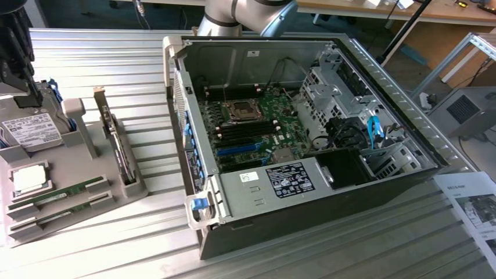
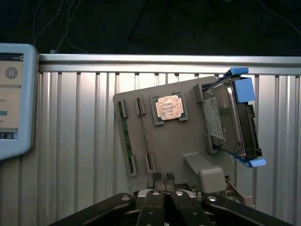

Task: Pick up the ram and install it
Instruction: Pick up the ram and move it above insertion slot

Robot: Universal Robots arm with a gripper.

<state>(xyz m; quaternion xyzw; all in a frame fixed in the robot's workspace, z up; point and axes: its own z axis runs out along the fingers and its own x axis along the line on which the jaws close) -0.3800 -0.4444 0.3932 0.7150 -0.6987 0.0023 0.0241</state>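
Two green ram sticks lie side by side in slots of the grey holder tray (image 1: 116,200): one ram stick (image 1: 58,193) nearer the CPU and the other ram stick (image 1: 62,213) at the tray's edge. The wrist view shows them as thin strips, the outer ram stick (image 2: 126,136) and the inner one (image 2: 145,139). My gripper (image 2: 164,178) hangs above the tray, apart from it, fingers shut together with nothing between them. Its dark body (image 1: 20,58) is at the exterior view's left edge. The open computer case (image 1: 194,174) shows the motherboard's black memory slots (image 1: 248,129).
The tray also holds a silvery CPU (image 1: 29,177), a hard drive (image 1: 31,131) in a blue bracket and an upright expansion card (image 1: 120,145). A tablet (image 2: 14,99) lies beside the tray. Paper sheets (image 1: 473,203) lie at the exterior view's right. The table is ribbed metal.
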